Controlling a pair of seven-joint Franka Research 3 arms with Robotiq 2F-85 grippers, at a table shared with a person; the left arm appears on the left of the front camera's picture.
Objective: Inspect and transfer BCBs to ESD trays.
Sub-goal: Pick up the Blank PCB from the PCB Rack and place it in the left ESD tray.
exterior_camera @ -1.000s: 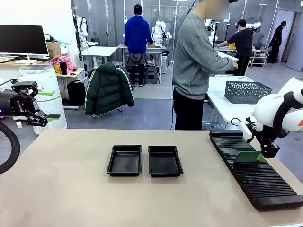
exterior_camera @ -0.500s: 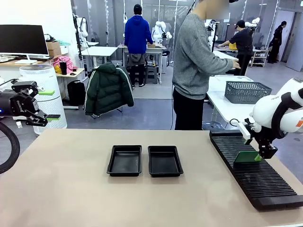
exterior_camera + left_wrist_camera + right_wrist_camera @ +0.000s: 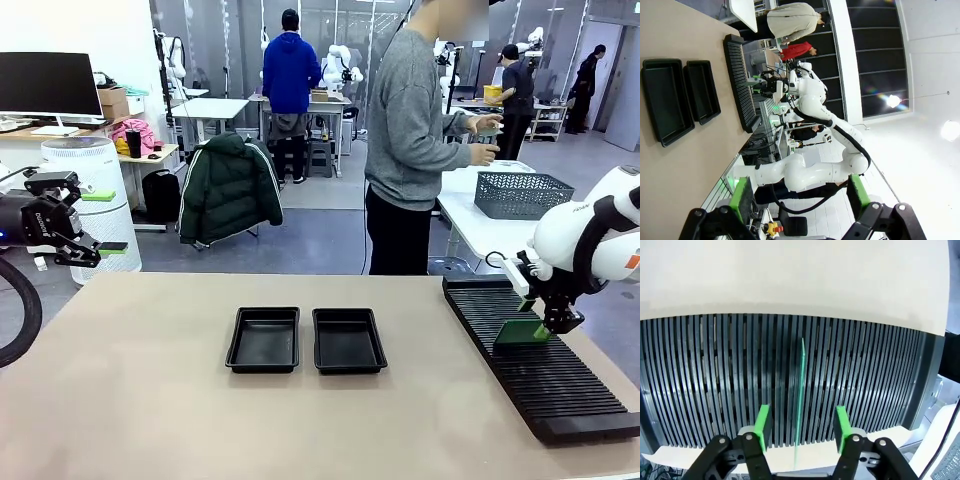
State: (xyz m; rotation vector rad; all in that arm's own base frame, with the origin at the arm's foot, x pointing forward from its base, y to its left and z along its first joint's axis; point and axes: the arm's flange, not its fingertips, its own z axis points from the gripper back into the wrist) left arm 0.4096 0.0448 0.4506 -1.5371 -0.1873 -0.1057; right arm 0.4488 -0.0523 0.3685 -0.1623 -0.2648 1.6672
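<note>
Starting nearest the camera: bare tan surface [image 3: 150, 400], with no change on it over the last second.

Mid-surface, the left tray [image 3: 264, 342] and the right tray [image 3: 348, 342] sit side by side, just apart, both showing bare black floors. Their positions are the same as a second ago.

At the right side, a long ribbed black rack [image 3: 560, 395] runs away from the camera. One green board [image 3: 515, 335] stands on edge in a slot in the rack's farther half.

The right end effector [image 3: 550, 322] is down at the board's right end. In the right wrist view the board [image 3: 800, 385] stands edge-on between the green pads [image 3: 763, 427], with a gap on each side. The right end effector [image 3: 801, 427] is therefore parted around the board and not clamped on it. Against a second ago, it sits slightly lower. The board itself looks to be in the same place.

The left end effector [image 3: 105, 222] hangs off the far-left corner of the surface, above it. Its fingers are spread wide with nothing between them [image 3: 800, 200], and its pose is unchanged.

On the far side, a person in a grey sweater [image 3: 410, 130] faces right. The hands [image 3: 483, 138] are now raised at chest height, where earlier one arm reached out toward the table beyond.
</note>
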